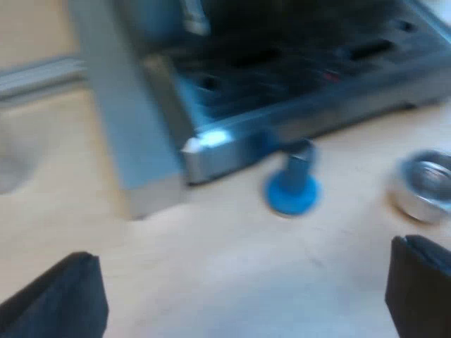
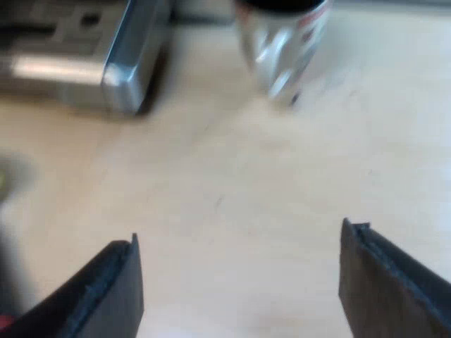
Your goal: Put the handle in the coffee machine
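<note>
Blue tamper (image 1: 291, 190) stands on the table (image 1: 232, 282) just beside the front edge of the espresso machine (image 1: 282, 91), upright as far as I can tell. The metal holder (image 1: 425, 184) sits loose on the table, near the tamper and apart from the machine, so it isn't locked in yet. I see its round metal cup but can't tell which way the handle points. In the right wrist view, what I take for the same holder (image 2: 282, 49) is only partly in view at the left edge, with a spot of red on it.

Left gripper (image 1: 243, 250): fingers wide apart, nothing held, over bare table short of the tamper. Right gripper (image 2: 239, 232): same, wide open and empty, over bare table short of the holder.

Risks, my read:
- Handle direction is unknown. Closing on the cup rim instead of the handle gives a poor hold and no way to twist it into the machine.
- The tamper is close to the holder and the machine front. A low sweep by the left arm toward the holder tips it or shoves it under the machine.
- The holder is loose on smooth wood. One finger touching first pushes or spins it away.
- Both arms face the same spot, so they could clash if both go in.
</note>
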Controlling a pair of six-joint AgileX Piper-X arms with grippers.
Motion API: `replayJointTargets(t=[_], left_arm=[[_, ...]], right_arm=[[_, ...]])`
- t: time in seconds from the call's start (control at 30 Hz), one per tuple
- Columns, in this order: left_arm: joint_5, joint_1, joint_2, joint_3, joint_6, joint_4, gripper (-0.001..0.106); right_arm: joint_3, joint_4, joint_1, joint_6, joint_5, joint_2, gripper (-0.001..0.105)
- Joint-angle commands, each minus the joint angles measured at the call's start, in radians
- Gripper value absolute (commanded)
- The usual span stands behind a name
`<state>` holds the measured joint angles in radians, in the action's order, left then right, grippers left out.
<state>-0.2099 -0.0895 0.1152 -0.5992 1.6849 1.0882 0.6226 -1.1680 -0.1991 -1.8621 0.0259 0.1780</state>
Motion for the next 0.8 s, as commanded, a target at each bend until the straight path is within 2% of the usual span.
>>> replayJointTargets(t=[0.03,0.1,0.13,0.17,0.3,0.4,0.47,0.53,0.7,0.77,0.8], left_arm=[[-0.074,-0.108,0.094,-0.028,0.009,0.0,0.082],[-0.08,-0.123,0.106,-0.03,0.009,-0.003,0.082],[-0.114,-0.208,0.159,-0.029,0.009,-0.024,0.082],[-0.12,-0.241,0.175,-0.029,0.009,-0.029,0.082],[-0.125,-0.339,0.216,-0.029,-0.003,-0.044,0.082],[-0.124,-0.415,0.255,-0.029,-0.037,-0.06,0.082],[-0.124,-0.448,0.271,-0.029,-0.037,-0.067,0.082],[-0.124,-0.525,0.305,-0.029,-0.048,-0.097,0.082],[-0.124,-0.642,0.366,-0.029,-0.048,-0.153,0.082],[-0.124,-0.68,0.392,-0.029,-0.048,-0.17,0.082],[-0.124,-0.699,0.408,-0.029,-0.048,-0.181,0.082]], right_arm=[[0.057,-0.075,-0.071,-0.012,0.069,0.12,0.062],[0.065,-0.082,-0.084,-0.012,0.074,0.142,0.062],[0.09,-0.1,-0.128,-0.012,0.089,0.226,0.062],[0.103,-0.101,-0.152,-0.012,0.092,0.261,0.062],[0.144,-0.101,-0.216,-0.012,0.092,0.368,0.062],[0.17,-0.101,-0.26,-0.007,0.092,0.444,0.062],[0.187,-0.101,-0.297,0.013,0.09,0.506,0.062],[0.192,-0.101,-0.313,0.02,0.09,0.536,0.062],[0.195,-0.093,-0.402,0.092,0.06,0.682,0.062],[0.195,-0.084,-0.424,0.117,0.031,0.72,0.059],[0.195,-0.081,-0.436,0.127,0.012,0.744,0.052]])
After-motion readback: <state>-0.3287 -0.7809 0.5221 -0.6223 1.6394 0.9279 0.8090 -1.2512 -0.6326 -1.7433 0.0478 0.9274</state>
